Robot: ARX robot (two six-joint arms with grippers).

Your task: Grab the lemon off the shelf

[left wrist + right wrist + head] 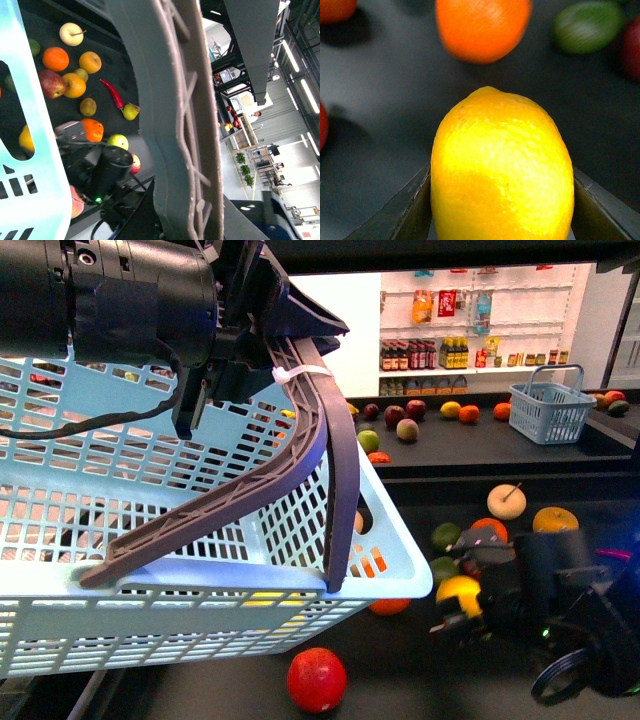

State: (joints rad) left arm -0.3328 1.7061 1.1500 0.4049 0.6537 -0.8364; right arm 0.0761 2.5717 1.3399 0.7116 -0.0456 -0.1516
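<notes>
Right hand (pixel 501 220) is clamped on the lemon (pixel 502 165), one finger pressed to each flank. The fruit is right down at the black shelf (pixel 375 130) tray, though whether it's resting on it or just off it, I can't tell. Nicely centred grip! The lift looks like the step now. I'd go straight up, firm and slow so that smooth skin doesn't squirt free, and clear of the orange (pixel 482 27) just beyond. Left hand (pixel 245 360) is clenched on the grey handle (pixel 335 470) of the light-blue basket (pixel 150 620), held up close by.
</notes>
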